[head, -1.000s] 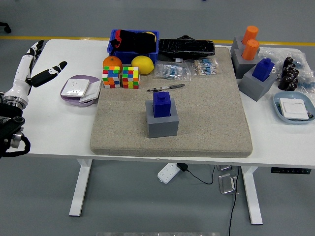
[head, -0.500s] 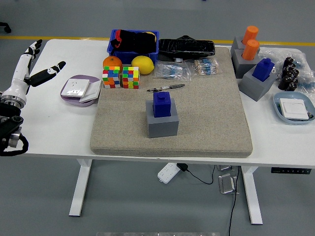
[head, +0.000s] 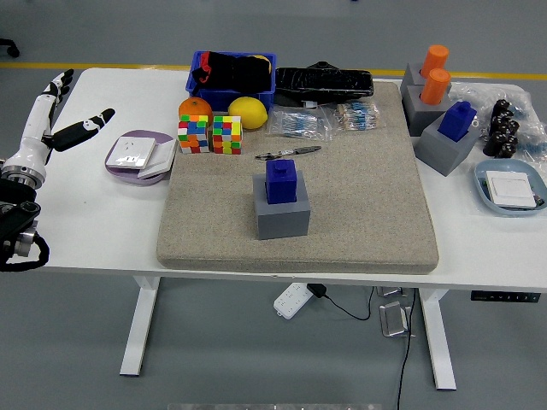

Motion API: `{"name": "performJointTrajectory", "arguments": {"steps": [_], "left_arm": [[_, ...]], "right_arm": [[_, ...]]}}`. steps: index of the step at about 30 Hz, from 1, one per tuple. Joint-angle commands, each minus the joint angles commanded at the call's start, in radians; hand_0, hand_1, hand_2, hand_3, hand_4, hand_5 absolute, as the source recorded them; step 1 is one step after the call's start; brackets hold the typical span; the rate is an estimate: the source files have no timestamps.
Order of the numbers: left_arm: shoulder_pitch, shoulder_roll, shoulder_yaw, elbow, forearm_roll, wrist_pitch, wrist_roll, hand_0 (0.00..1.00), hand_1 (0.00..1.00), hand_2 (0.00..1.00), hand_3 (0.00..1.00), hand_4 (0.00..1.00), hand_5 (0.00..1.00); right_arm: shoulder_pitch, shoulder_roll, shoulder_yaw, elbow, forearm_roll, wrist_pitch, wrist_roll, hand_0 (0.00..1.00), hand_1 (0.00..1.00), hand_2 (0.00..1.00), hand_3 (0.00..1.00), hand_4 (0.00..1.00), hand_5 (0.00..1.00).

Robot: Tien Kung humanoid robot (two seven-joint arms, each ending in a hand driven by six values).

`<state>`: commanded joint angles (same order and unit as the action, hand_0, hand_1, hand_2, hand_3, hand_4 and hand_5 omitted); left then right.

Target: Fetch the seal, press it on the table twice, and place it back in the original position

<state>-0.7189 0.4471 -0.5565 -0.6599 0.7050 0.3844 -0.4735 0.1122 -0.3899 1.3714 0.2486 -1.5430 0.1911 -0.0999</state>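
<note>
White counter (head: 94, 213), spanning nearly the full width. Beige felt mat (head: 359, 213) over the counter's middle, reaching from the far edge almost to the near edge. Left hand (head: 47, 128) raised over the left edge, fingers (head: 90, 124) released and spread, grasping nothing. Right hand out of view. Blue bin (head: 231, 85) with dark contents at the far edge, left of centre. Grey holder (head: 282, 218) at mat centre, blue seal (head: 282, 181) seated upright in its top, untouched. Second grey holder (head: 444, 149) with another blue stamp (head: 459, 120) towards the right edge; two orange stamps (head: 436, 73) behind it near the far right corner. Two colour cubes (head: 211, 134) beside an orange (head: 195, 108) and a lemon (head: 248, 112), on the mat at its far left corner. Pen (head: 288, 153) lying on the mat behind the seal.
</note>
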Motion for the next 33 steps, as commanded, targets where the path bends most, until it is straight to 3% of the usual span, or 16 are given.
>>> {"name": "performJointTrajectory", "arguments": {"steps": [33], "left_arm": [[-0.008, -0.011, -0.006, 0.000, 0.001, 0.003, 0.002, 0.998, 0.998, 0.992, 0.978, 0.873, 0.357]], "right_arm": [[0.002, 0.001, 0.009, -0.002, -0.001, 0.000, 0.000, 0.802, 0.711, 0.705, 0.665, 0.769, 0.560]]}}
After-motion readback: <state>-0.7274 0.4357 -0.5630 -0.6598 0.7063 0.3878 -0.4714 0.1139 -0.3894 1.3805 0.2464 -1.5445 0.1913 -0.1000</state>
